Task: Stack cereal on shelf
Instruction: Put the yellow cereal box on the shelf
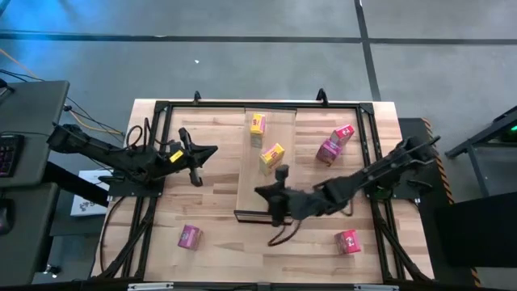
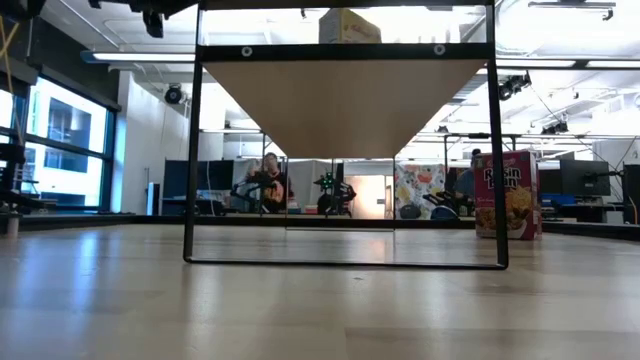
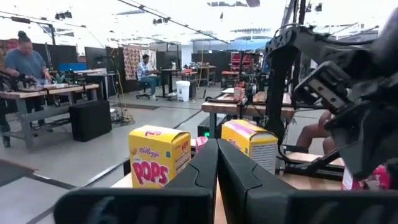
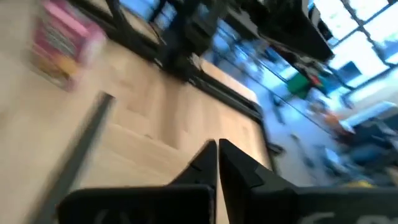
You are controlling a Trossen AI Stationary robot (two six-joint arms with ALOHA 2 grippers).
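Cereal boxes, two small yellow ones (image 1: 265, 141), sat on the long light-wood shelf (image 1: 257, 190) at frame centre.
Right hand (image 1: 276, 192), clenched empty, hovered at the shelf's lower end; left hand (image 1: 192, 157), likewise clenched, waited left of it.

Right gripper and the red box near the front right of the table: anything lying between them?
Nothing does. In the high view only bare tabletop separates the right gripper, over the shelf, from the red box.

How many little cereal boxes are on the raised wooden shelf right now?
2, both yellow: one near the shelf's far end, the other nearer the middle. The right gripper may hide part of the shelf.
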